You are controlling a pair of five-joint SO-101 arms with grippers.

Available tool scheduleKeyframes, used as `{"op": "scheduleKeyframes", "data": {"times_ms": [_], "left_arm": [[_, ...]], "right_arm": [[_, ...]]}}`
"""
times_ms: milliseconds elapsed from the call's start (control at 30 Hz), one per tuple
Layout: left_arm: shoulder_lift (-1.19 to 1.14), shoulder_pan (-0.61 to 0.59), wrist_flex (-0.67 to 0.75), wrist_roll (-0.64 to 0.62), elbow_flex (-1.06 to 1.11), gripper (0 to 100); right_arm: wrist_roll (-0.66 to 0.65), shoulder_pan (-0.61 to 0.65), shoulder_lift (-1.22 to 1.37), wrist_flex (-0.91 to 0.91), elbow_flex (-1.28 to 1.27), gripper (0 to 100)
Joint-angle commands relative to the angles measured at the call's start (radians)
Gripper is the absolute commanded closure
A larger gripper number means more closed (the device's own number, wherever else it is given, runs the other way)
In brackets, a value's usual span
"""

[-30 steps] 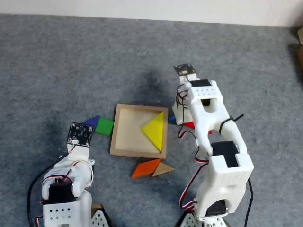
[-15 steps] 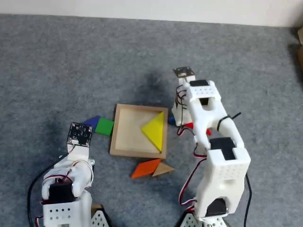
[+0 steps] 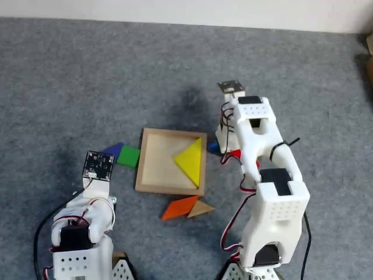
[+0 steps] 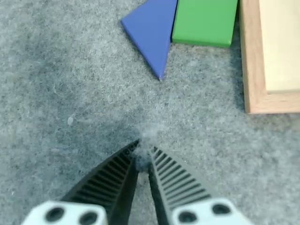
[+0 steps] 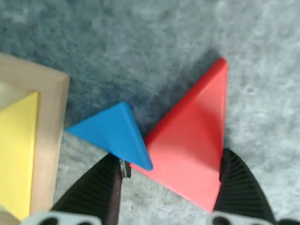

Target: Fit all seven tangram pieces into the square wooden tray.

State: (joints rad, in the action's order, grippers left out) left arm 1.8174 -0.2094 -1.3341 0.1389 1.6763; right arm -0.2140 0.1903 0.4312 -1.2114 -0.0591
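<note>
Here the right gripper (image 5: 171,161) spreads wide around the red triangle (image 5: 197,136), while the left gripper (image 4: 143,152) sits pinched empty.

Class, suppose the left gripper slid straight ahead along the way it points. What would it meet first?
Probably the dark blue triangle, near its pointed corner; bare carpet lies between. The left gripper is shut, and its height above the carpet is unclear.

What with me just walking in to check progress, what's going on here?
The right gripper is open astride the red triangle, next to a light blue triangle beside the tray. The left gripper is shut over the carpet near the dark blue triangle and green square. Only the yellow triangle lies in the tray; an orange piece and a tan piece lie outside it.
</note>
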Motion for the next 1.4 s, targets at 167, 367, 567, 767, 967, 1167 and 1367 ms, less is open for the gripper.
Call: {"op": "scheduleKeyframes", "data": {"times_ms": [167,367,567,767,967,1167,1367], "left_arm": [[0.005,-0.004,-0.006,-0.008,0.021,99],[0.005,-0.004,-0.006,-0.008,0.021,99],[0.005,-0.004,-0.006,-0.008,0.021,99],[0.005,-0.004,-0.006,-0.008,0.021,99],[0.005,-0.004,-0.006,-0.008,0.021,99],[0.005,-0.004,-0.006,-0.008,0.021,99],[0.005,-0.004,-0.006,-0.008,0.021,99]], "right_arm": [[-0.061,-0.028,-0.168,-0.073,0.008,81.4],[-0.061,-0.024,-0.311,-0.074,-0.068,81.4],[-0.106,0.019,-0.455,-0.074,-0.097,81.4],[-0.310,0.119,-0.501,-0.071,-0.108,81.4],[-0.433,0.265,-0.499,-0.065,-0.108,81.4],[-0.502,0.371,-0.498,-0.028,-0.110,81.4],[-0.505,0.401,-0.441,0.041,-0.104,81.4]]}}
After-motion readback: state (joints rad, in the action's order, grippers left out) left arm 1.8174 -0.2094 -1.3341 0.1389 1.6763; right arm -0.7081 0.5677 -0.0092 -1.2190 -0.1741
